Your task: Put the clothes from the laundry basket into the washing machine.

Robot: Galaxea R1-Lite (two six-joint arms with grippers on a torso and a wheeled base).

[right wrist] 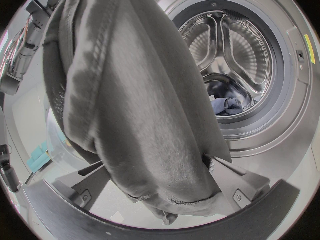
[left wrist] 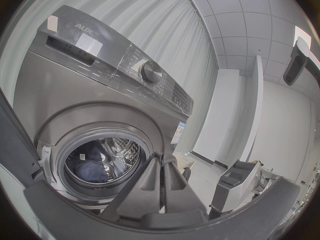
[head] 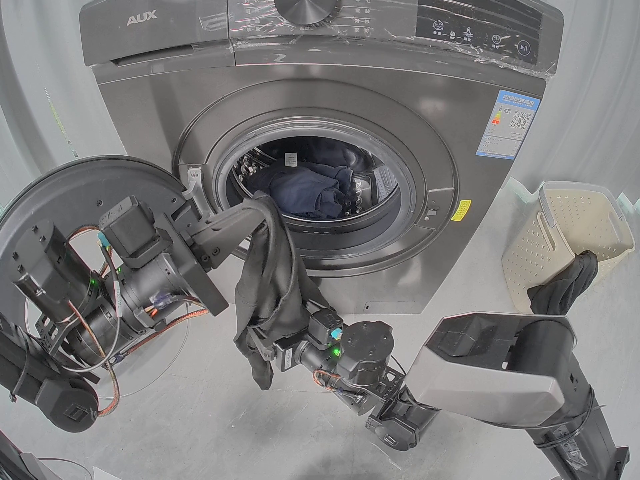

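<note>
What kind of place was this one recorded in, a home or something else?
Probably a lab or test room staged for laundry, not a home: the washer has plastic film over its panel, a grey curtain hangs behind it, and the ceiling is office-style tiles.

Washing machine (head: 167, 101) brushed metal; garment (head: 273, 281) matt cloth.

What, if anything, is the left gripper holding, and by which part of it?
The left gripper pinches the dark grey garment by its top fold.
</note>
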